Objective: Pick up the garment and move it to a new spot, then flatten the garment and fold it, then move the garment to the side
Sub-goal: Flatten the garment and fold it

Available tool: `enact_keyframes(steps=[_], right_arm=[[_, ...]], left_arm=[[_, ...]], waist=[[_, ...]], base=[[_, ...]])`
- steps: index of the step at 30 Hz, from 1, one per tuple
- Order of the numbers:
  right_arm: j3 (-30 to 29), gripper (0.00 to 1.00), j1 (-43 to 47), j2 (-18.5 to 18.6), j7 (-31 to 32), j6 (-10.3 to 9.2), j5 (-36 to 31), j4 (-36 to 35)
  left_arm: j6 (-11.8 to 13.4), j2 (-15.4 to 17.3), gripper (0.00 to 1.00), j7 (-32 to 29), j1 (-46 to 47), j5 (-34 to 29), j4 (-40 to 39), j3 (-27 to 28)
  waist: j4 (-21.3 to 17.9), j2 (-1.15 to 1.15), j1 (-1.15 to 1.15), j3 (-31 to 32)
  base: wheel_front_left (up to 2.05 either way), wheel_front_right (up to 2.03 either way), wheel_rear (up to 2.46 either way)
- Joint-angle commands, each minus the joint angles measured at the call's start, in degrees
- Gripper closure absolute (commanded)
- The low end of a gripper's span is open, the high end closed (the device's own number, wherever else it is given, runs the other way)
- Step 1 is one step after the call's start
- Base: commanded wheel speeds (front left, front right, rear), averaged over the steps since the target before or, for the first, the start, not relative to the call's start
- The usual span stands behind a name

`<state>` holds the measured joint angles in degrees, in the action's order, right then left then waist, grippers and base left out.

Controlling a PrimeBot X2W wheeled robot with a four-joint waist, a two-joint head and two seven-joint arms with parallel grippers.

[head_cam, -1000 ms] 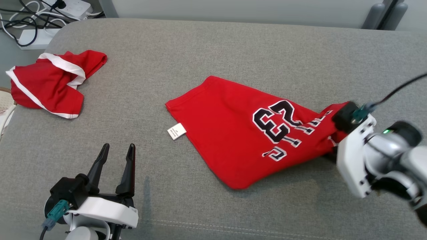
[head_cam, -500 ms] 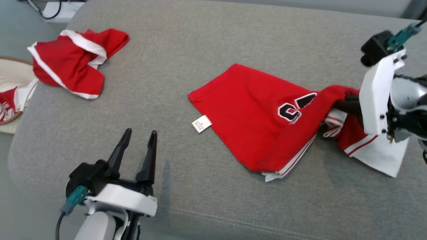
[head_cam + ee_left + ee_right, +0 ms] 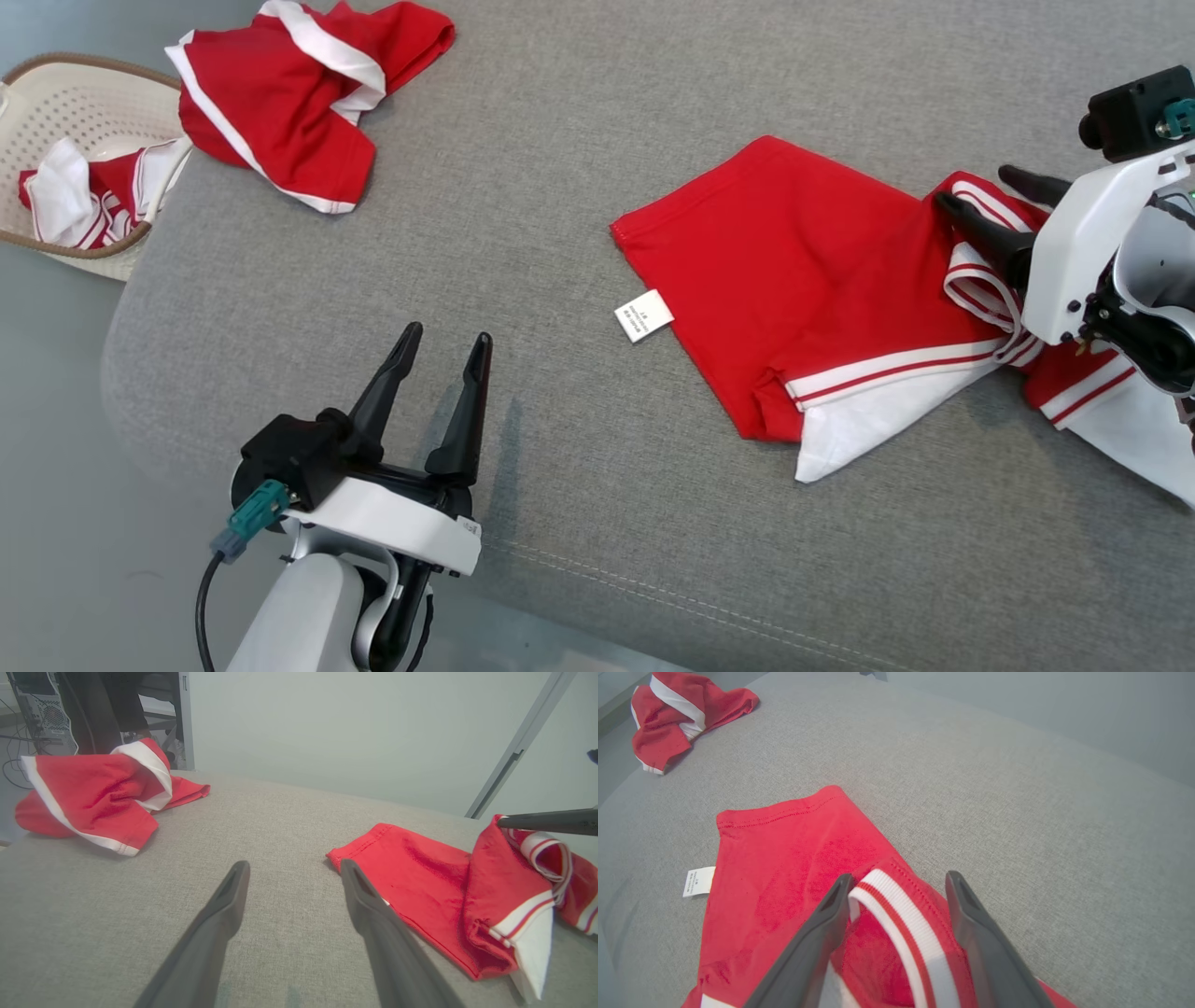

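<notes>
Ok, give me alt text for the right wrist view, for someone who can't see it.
The right gripper hangs open, its dark fingers straddling the white-and-red striped band of a red garment on a grey cushion. A second red garment lies crumpled at upper left.

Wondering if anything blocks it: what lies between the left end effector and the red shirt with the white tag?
Only bare grey cushion lies between the left end effector and the red shirt, as the head view shows.
</notes>
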<state>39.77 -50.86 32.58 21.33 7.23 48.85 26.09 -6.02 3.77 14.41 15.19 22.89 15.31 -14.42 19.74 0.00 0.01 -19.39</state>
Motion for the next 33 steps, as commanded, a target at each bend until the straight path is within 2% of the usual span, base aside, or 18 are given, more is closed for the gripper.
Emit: enact_keyframes(steps=[1, 7, 11, 15, 19, 26, 33], right_arm=[[0.3, 0.0, -0.8, 1.2, -3.2, 0.25, -0.7, -1.0], [1.1, 0.0, 2.3, 1.3, -19.1, 0.25, -3.8, -0.6], [-1.9, 0.0, 7.3, -0.2, -28.8, 0.25, -8.1, -1.0], [-6.2, 0.0, 12.3, -2.6, -33.7, 0.25, -13.0, -1.4], [-13.7, 0.0, 20.6, -7.6, -35.8, 0.25, -20.2, -3.8], [-24.4, 0.0, 36.4, -16.9, -36.3, 0.25, -30.7, -12.3], [-29.8, 0.0, 48.4, -22.9, -36.3, 0.25, -36.0, -19.5]], left_arm=[[-0.4, 0.9, 0.0, 0.6, 1.6, -0.8, -1.1, 2.4], [-0.3, 2.1, 0.0, 0.6, 0.0, -2.2, -0.8, 5.3], [0.3, 3.3, 0.0, 0.6, -1.4, -3.0, -1.1, 6.9], [0.9, 4.2, 0.0, 0.6, -2.5, -3.3, -1.6, 7.8], [1.9, 5.2, 0.0, 0.4, -4.2, -3.2, -2.3, 8.8], [3.6, 6.2, 0.0, -0.8, -7.8, -3.0, -3.7, 9.7], [5.0, 7.0, 0.0, -2.4, -11.6, -2.7, -5.4, 10.2]], waist=[[-0.9, 0.0, -0.01, 0.8], [-4.9, 0.0, -0.01, 3.8], [-7.8, 0.0, -0.01, 6.0], [-9.7, 0.0, -0.01, 7.3], [-11.8, 0.0, -0.01, 9.1], [-14.2, 0.0, -0.01, 12.9], [-15.0, 0.0, -0.01, 16.4]], base=[[0.0, 0.0, 0.0], [0.0, 0.0, 0.0], [0.0, 0.0, 0.0], [0.0, 0.0, 0.0], [0.0, 0.0, 0.0], [0.0, 0.0, 0.0], [0.0, 0.0, 0.0]])
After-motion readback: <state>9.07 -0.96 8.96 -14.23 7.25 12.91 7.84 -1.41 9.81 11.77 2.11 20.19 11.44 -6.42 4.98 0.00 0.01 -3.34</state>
